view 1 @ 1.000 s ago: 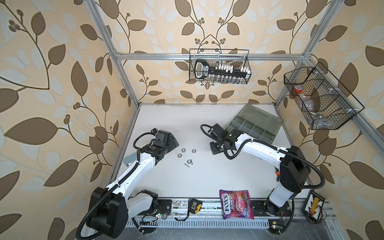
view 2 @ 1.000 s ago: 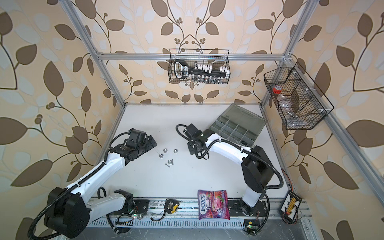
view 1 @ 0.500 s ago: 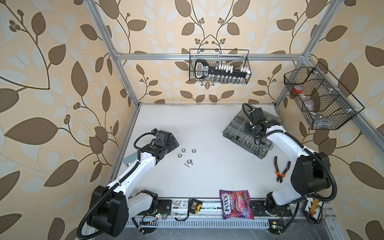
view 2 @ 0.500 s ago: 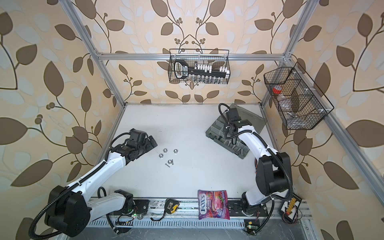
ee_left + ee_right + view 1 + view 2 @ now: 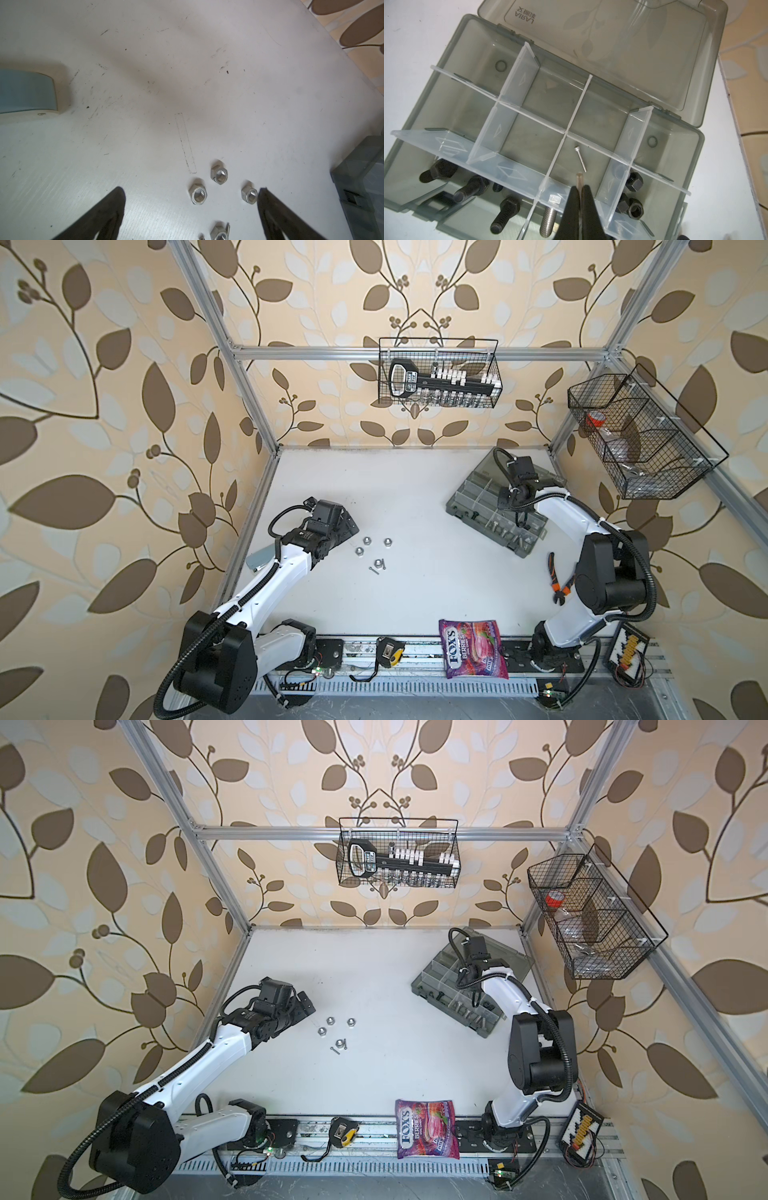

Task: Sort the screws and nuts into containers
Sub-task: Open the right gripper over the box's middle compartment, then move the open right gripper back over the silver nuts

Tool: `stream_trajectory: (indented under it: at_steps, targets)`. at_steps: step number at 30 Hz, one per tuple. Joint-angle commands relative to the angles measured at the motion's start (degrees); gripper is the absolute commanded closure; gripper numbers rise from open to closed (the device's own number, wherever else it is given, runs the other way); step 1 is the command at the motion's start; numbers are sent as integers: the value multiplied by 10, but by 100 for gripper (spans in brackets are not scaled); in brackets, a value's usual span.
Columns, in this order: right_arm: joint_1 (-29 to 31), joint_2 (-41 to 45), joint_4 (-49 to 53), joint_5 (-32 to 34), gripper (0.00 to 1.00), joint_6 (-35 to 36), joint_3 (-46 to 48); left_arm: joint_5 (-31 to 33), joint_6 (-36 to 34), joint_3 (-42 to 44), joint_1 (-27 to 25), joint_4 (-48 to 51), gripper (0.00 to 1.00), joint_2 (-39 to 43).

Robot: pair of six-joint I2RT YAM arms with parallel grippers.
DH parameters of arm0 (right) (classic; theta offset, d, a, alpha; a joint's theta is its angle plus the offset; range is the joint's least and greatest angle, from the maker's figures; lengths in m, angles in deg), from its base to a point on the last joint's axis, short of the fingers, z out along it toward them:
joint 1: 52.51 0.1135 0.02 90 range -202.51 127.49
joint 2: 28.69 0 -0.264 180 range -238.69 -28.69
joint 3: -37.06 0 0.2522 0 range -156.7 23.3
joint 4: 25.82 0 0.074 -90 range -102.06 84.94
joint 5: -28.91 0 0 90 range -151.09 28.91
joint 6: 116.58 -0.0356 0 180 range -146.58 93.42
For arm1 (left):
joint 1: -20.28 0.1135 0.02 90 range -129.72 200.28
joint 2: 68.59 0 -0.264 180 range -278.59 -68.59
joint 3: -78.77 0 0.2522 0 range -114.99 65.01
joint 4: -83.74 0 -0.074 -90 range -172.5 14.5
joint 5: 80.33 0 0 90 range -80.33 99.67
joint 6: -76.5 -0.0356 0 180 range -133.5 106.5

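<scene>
Top views: my left pincer [image 5: 347, 526] sits low over the white tabletop [image 5: 415, 593], released, nothing in it. Four shiny silver hex nuts [image 5: 367, 540] and two thin tiny loose screws [image 5: 374, 569] lie on the table just beside it. My right pincer [image 5: 473, 1000] hangs over the grey translucent plastic organizer box [image 5: 419, 986], which has its lid open at the far right, well apart from the nuts.

Left wrist: my black fingers [image 5: 104, 212] are spread wide. Three nuts sit ahead between the tips. The nearest nut [image 5: 250, 195] is right at one fingertip; I can't tell if it's touching. A fourth is cut by the frame edge.

Right wrist: clenched on a thin pale threaded screw [image 5: 579, 179], its tip poking past the jaws. Below it, a thin silver screw [image 5: 580, 159] lies flat in a middle-row compartment. In the latch-side row, black hex bolts [image 5: 471, 190] share one compartment, and a silver threaded bolt [image 5: 549, 216] is in the next; black nuts [image 5: 635, 209] are in the end one of the middle row.
</scene>
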Motion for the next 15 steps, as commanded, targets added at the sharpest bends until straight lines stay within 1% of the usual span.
stream_trajectory:
  at_steps: [1, 10, 11, 15]
  targets:
    - [-7, -19, -7, 6, 100, 5, 11, 2, -12, -20, 4, 3, 1, -1]
    - [-16, -47, -15, 1, 100, 5, 14, 4, -13, -20, 4, 3, 1, -4]
    - [-16, -50, -15, 1, 98, 5, 14, 3, -13, -21, 4, 3, 1, -4]
    - [-16, -51, -15, 0, 82, 4, 16, 5, -13, -21, 4, 4, 1, -4]
